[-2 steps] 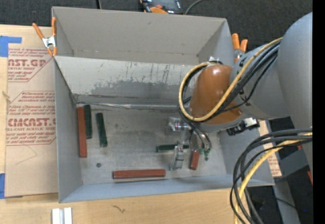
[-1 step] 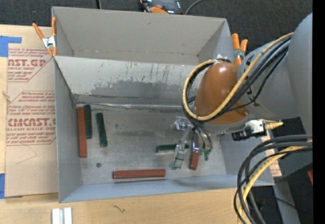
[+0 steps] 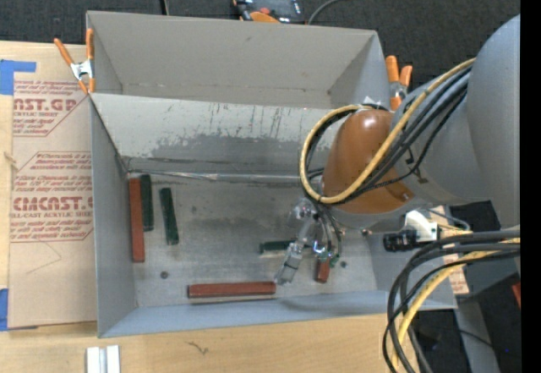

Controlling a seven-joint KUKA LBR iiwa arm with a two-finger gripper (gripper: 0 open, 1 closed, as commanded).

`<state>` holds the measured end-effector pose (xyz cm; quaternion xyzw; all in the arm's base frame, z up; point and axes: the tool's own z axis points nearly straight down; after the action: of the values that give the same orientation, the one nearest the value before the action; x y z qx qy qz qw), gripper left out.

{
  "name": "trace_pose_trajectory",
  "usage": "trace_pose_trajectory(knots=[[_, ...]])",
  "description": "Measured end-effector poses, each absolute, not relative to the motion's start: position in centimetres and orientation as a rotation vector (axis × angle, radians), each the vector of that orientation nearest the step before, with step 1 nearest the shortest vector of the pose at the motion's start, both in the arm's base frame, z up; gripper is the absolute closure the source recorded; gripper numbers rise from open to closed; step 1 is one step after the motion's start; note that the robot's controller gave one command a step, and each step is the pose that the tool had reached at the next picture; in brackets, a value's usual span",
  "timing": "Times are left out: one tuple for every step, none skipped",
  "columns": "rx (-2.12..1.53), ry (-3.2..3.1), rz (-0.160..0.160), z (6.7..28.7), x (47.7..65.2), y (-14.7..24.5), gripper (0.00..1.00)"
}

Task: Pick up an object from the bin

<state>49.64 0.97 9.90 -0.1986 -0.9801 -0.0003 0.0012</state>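
Grey metal walls of the bin (image 3: 228,58) slope down to a scuffed floor with only a few loose sticks on it. Your gripper (image 3: 308,255) sits low over the right part of that floor, under the orange wrist cover (image 3: 363,160). The arm comes in from the right and points almost straight down.

Two things lie close to it. A short dark green stick (image 3: 274,246) is just to its left, long axis running left to right in the view. A short red-brown piece (image 3: 322,271) is just beside it on the near side, lying nearly up and down.

You cannot tell whether the jaws are released or clenched, nor whether either piece sits between them.

A long red-brown bar (image 3: 231,288) lies near, along the near wall. The tall red-brown stick (image 3: 136,219) and two dark green sticks (image 3: 170,216) are well apart at the left.
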Motion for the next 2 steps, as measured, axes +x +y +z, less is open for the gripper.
trace_pose_trajectory(knots=[[-0.749, -3.05, -0.001, 6.82, 51.49, 0.71, 0.0], [-0.749, -3.05, -0.001, 6.76, 51.47, 0.75, 0.0]])
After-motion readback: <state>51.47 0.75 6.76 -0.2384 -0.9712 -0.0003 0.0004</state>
